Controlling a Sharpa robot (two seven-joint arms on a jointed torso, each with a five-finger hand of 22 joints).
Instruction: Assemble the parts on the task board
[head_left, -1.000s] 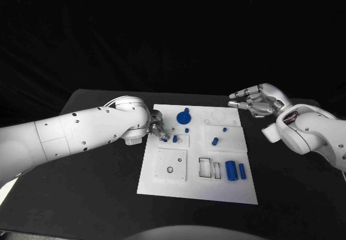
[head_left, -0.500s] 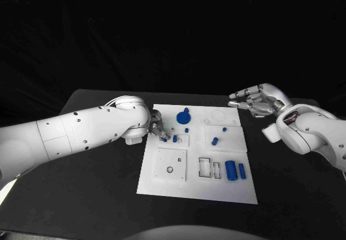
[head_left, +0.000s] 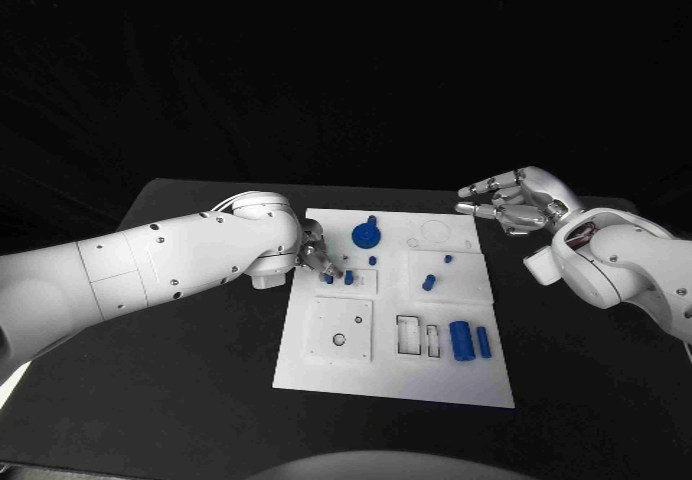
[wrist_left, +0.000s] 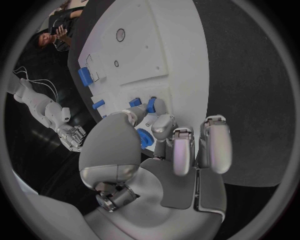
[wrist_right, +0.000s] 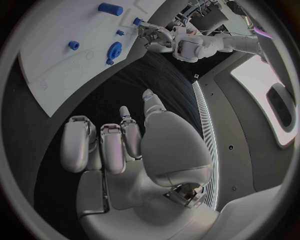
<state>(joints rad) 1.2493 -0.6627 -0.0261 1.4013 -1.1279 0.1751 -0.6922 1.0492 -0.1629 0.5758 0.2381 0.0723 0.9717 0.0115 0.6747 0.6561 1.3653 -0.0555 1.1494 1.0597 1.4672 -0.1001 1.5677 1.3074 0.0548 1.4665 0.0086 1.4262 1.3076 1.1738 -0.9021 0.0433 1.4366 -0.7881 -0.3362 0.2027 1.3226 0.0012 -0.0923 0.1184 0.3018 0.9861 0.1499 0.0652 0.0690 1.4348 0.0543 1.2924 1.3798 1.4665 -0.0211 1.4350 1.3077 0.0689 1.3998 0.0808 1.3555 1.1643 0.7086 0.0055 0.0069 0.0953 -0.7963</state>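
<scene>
Head view: white board (head_left: 378, 375) centre frame, bare black table (head_left: 188, 400) all round. Left hand (head_left: 317, 255) at board's upper left edge, fingertips at small blue peg (head_left: 329, 279); whether it grips or touches the peg unclear. Right hand (head_left: 515, 202) upper right, off board, fingers apart, empty. Blue cylinder (head_left: 463, 340) beside empty recesses lower right.
Left wrist view: fingertips (wrist_left: 157, 106) at blue pegs (wrist_left: 151, 104).
Right wrist view: right hand (wrist_right: 125, 145) loosely spread, empty, beside board edge (wrist_right: 44, 70).

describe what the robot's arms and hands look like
Both arms are smooth, rounded white shells dotted with small dark screw holes. The left robot hand and right robot hand are silver metal with pale grey finger pads and a rounded grey thumb cover. A dark opening with reddish parts shows near the right wrist.
</scene>
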